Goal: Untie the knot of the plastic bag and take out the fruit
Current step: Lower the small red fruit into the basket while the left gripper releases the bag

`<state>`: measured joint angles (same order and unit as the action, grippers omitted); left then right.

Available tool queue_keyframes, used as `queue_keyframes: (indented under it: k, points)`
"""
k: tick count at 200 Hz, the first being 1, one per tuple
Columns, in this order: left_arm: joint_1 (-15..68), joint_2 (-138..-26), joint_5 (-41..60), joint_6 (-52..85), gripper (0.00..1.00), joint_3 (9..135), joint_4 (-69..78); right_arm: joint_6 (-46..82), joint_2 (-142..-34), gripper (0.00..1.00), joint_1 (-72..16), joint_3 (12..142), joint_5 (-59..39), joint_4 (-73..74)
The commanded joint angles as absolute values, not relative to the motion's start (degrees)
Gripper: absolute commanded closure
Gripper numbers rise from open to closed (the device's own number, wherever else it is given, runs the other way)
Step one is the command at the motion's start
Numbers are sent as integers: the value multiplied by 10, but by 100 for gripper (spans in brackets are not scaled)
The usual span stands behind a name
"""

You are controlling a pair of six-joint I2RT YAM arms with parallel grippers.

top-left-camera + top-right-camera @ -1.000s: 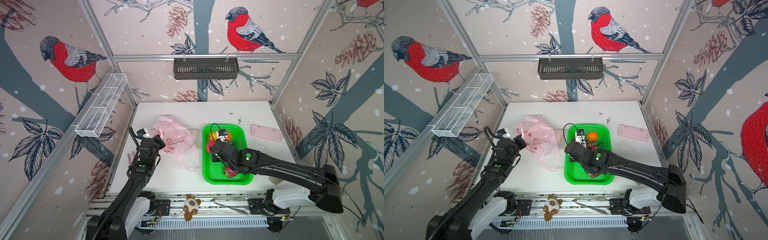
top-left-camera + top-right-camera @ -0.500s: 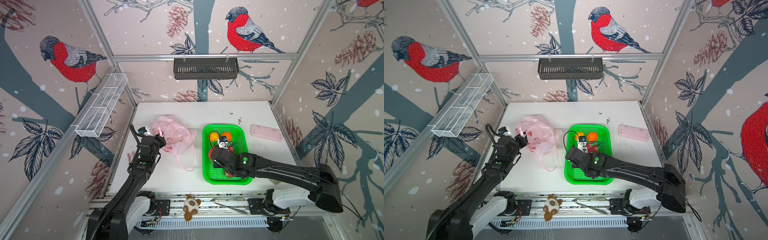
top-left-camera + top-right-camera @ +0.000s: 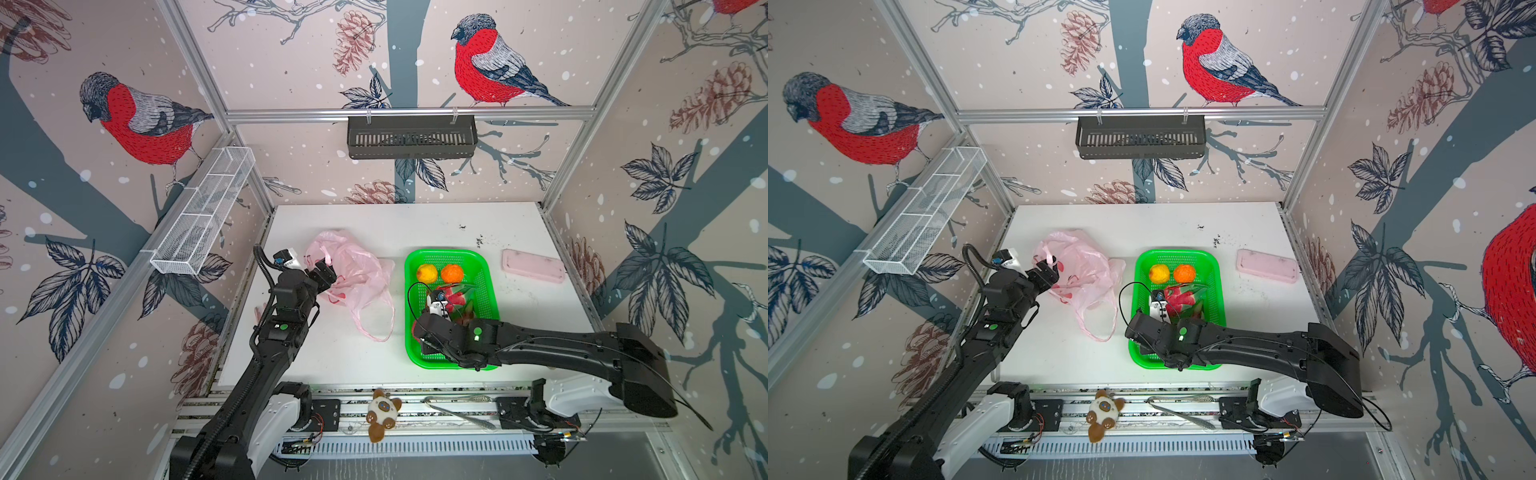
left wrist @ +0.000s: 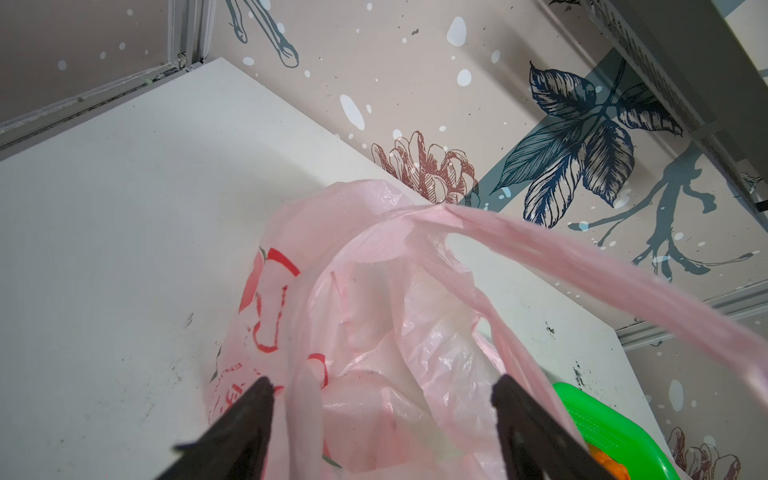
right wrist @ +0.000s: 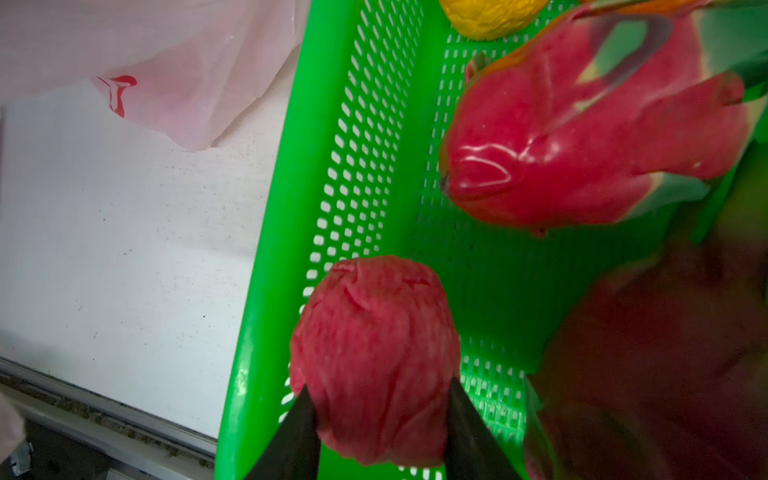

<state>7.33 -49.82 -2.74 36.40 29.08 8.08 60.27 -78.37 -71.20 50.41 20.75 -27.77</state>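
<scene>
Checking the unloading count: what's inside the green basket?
A yellow ball, an orange ball and two dragon fruits lie in the green basket; the right gripper grips the small red ball over its near end. In both top views the right arm covers that end.

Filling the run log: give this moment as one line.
left claw open at bag | right claw shut on red ball over basket
</scene>
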Motion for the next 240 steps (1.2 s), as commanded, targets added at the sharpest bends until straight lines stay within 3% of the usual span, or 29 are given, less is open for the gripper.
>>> queue_keyframes:
  k: [1, 100, 141, 185, 240]
  points:
    - [73, -488, -17, 361, 3, 302, 60, 614, -787, 72, -709, 500, 205, -255]
    - [73, -386, -17, 360, 3, 320, -36, 600, -815, 65, -672, 465, 170, -223]
    - [73, -360, -27, 346, 3, 338, -73, 594, -835, 54, -659, 462, 161, -214]
    - [73, -355, -37, 338, 3, 343, -86, 591, -852, 31, -656, 466, 158, -211]
    - [73, -355, -40, 335, 3, 349, -87, 586, -854, 25, -655, 473, 161, -214]
